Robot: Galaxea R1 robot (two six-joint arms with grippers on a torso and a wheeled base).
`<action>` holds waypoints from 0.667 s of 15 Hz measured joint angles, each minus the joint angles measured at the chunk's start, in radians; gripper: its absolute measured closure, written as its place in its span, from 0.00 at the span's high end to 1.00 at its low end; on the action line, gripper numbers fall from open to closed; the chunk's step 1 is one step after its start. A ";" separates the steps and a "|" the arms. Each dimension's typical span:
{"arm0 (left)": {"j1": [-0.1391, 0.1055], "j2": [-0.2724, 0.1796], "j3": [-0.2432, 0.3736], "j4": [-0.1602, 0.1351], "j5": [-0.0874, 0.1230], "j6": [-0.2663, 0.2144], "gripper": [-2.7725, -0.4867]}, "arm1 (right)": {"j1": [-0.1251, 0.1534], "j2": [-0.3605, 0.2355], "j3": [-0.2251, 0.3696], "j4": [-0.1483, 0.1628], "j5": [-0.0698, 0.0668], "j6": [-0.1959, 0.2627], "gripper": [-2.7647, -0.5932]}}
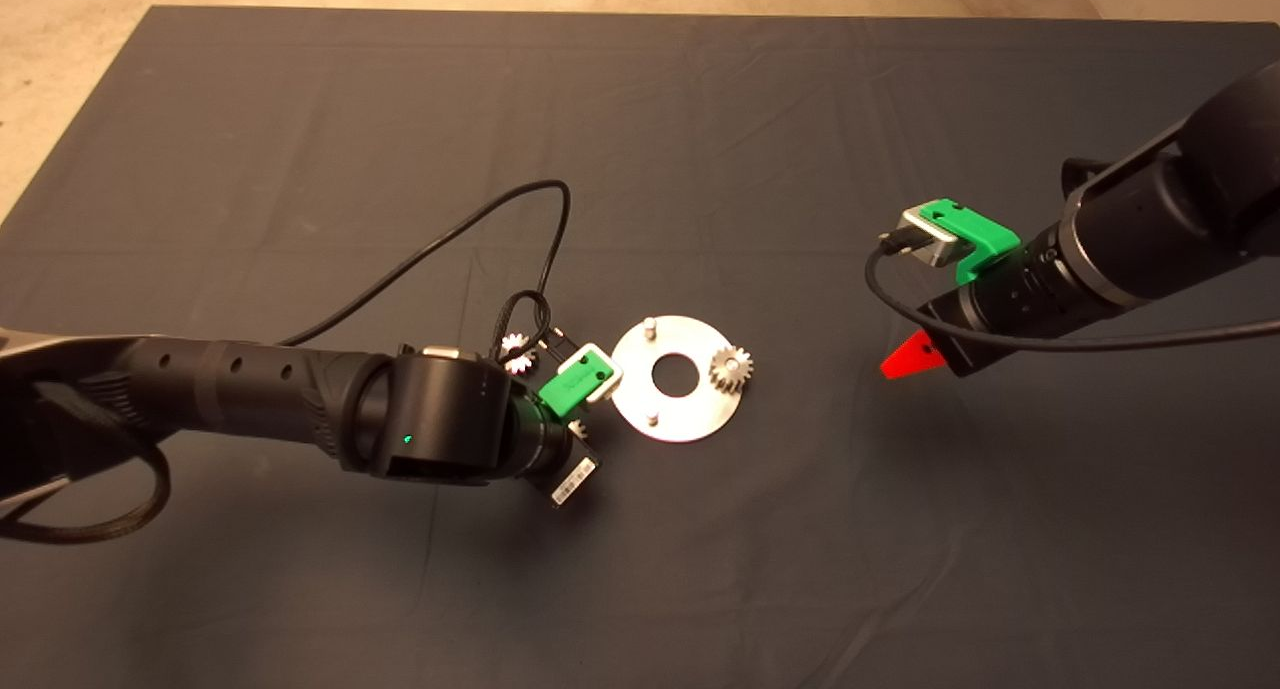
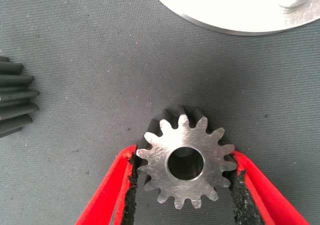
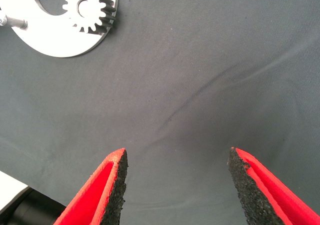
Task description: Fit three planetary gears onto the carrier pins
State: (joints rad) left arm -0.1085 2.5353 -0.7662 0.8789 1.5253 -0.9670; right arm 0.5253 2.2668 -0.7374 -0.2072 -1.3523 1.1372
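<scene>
A dark grey cloth mat (image 1: 700, 119) with faint creases covers the table, and pale bare floor (image 1: 60, 89) shows past its far and left edges. The left gripper (image 2: 182, 182) sits low over the mat just left of the disc (image 1: 690, 414), its red fingers with rough black pads closed against the two sides of a small silver gear (image 2: 186, 164), which lies flat on the cloth with its pointed teeth and round centre hole facing up. A second loose gear (image 1: 517, 352) lies close by on the mat, partly behind the arm's black cable. A white label on the wrist housing is too small to read. Near the mat's middle lies the flat round shiny metal disc with a large centre hole; two bare pins (image 1: 650, 322) stand near its rim, and a third gear (image 1: 731, 368) already sits at its right edge. Well to the right, the right gripper (image 3: 176, 177) hangs above bare cloth, its jaws partly open and empty.
</scene>
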 joint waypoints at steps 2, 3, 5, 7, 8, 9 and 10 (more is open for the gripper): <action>0.000 0.000 0.000 0.000 0.000 0.000 0.27 | -0.002 0.000 0.000 0.000 0.000 0.000 0.40; 0.000 0.000 0.000 0.000 0.000 0.000 0.27 | -0.001 0.000 0.000 0.000 0.004 0.000 0.40; 0.000 0.000 0.000 0.000 0.000 0.000 0.24 | -0.002 0.002 0.000 0.000 0.013 0.000 0.40; 0.000 0.000 0.000 0.000 0.000 0.000 0.24 | -0.001 0.002 0.001 0.000 0.014 0.000 0.40; 0.000 0.000 0.000 0.000 0.000 0.000 0.23 | -0.001 0.002 0.001 0.000 0.014 0.000 0.40; 0.000 0.000 0.000 0.000 0.000 0.000 0.23 | -0.002 0.002 0.001 0.000 0.014 0.000 0.40; 0.000 0.000 0.000 0.000 0.000 0.000 0.23 | -0.001 0.002 0.001 0.000 0.014 0.000 0.40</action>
State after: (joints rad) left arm -0.1085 2.5353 -0.7662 0.8789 1.5249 -0.9670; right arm 0.5238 2.2691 -0.7360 -0.2072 -1.3379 1.1372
